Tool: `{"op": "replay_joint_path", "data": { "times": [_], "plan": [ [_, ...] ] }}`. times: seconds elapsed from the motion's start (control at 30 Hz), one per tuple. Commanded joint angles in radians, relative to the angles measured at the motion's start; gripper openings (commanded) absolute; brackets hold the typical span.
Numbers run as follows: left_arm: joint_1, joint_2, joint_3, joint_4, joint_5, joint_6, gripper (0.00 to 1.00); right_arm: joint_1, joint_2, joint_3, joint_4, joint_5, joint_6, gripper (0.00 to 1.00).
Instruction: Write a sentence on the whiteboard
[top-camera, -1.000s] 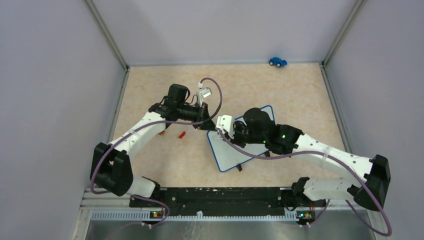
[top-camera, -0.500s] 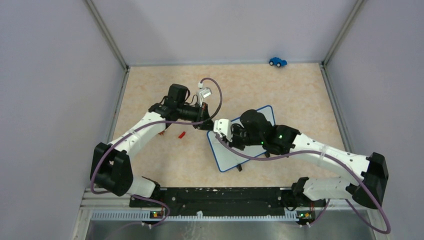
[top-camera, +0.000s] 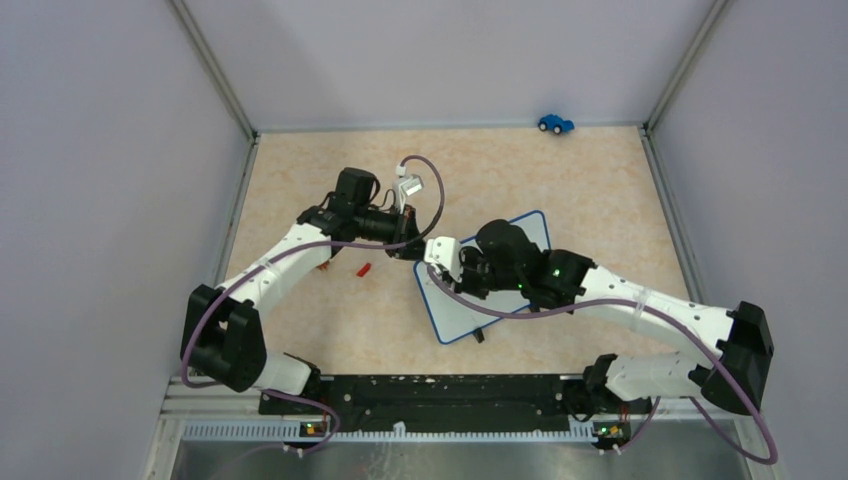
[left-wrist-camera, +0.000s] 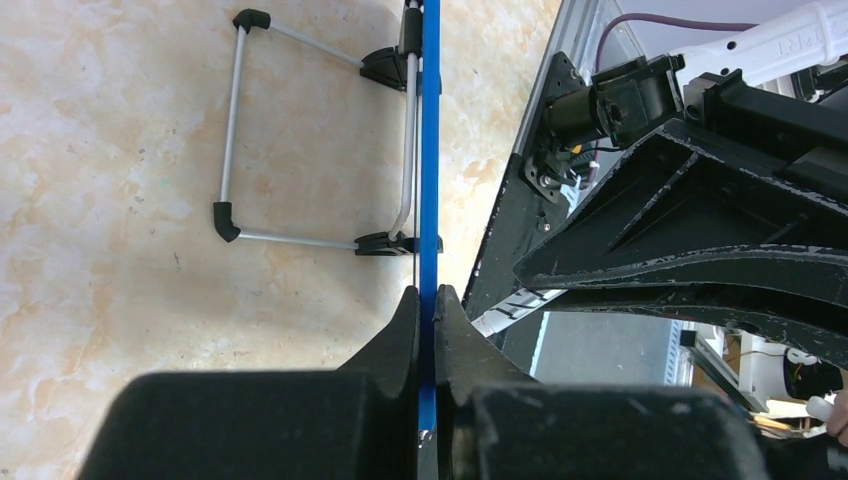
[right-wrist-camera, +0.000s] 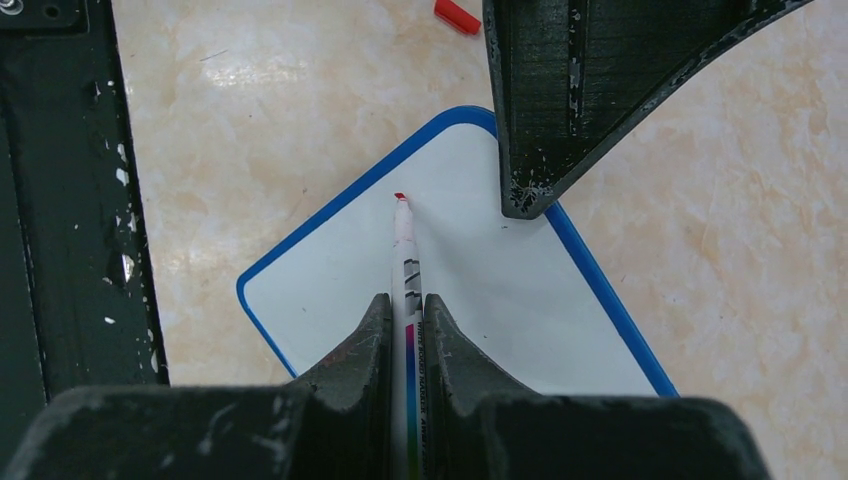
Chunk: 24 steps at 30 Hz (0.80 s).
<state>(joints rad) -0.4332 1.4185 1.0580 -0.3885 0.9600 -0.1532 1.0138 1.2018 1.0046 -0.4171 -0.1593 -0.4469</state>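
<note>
Right arm travel since the earlier frames: the wrist has shifted a little toward the left of the top view, and the gripper has lowered slightly. The left arm, the board and the loose items show no shift.

Current state:
- The whiteboard stands propped up on the bench (top-camera: 560, 180) at the centre of the top view, turned at an angle.
- The left gripper (left-wrist-camera: 427, 300) is clamped on the board's blue rim. In the left wrist view the rim runs edge-on between the fingers, with the wire stand (left-wrist-camera: 232, 130) to its left.
- The right gripper (right-wrist-camera: 405, 305) is closed on the marker, barrel pointing up the frame.
- The red tip (right-wrist-camera: 400, 196) sits over the white surface just inside the rounded corner, at upper centre of the right wrist view. Contact with the surface cannot be confirmed.
- A red cap (top-camera: 364, 268) lies on the bench left of the board.

Progress: no lettering is visible on the part of the board shown in the right wrist view; in the top view the right arm hides much of the surface. Preparation therefore appears complete: marker uncapped and gripped, board steadied, tip positioned at a starting corner. The sentence itself appears not yet begun, so all of the writing remains.
</note>
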Motion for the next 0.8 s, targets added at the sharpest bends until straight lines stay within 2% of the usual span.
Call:
{"op": "replay_joint_path", "data": {
  "times": [0.0, 0.33, 0.77],
  "plan": [
    [-0.002, 0.013, 0.014, 0.016, 0.017, 0.005, 0.00, 0.010, -0.010, 0.061, 0.059, 0.071, 0.015, 0.00],
    [-0.002, 0.011, 0.013, 0.015, 0.013, 0.006, 0.00, -0.005, -0.016, 0.081, 0.077, 0.129, 0.030, 0.00],
    [0.000, 0.011, 0.011, 0.014, 0.011, 0.006, 0.00, -0.007, -0.032, 0.049, 0.036, 0.131, 0.014, 0.00]
  ]
}}
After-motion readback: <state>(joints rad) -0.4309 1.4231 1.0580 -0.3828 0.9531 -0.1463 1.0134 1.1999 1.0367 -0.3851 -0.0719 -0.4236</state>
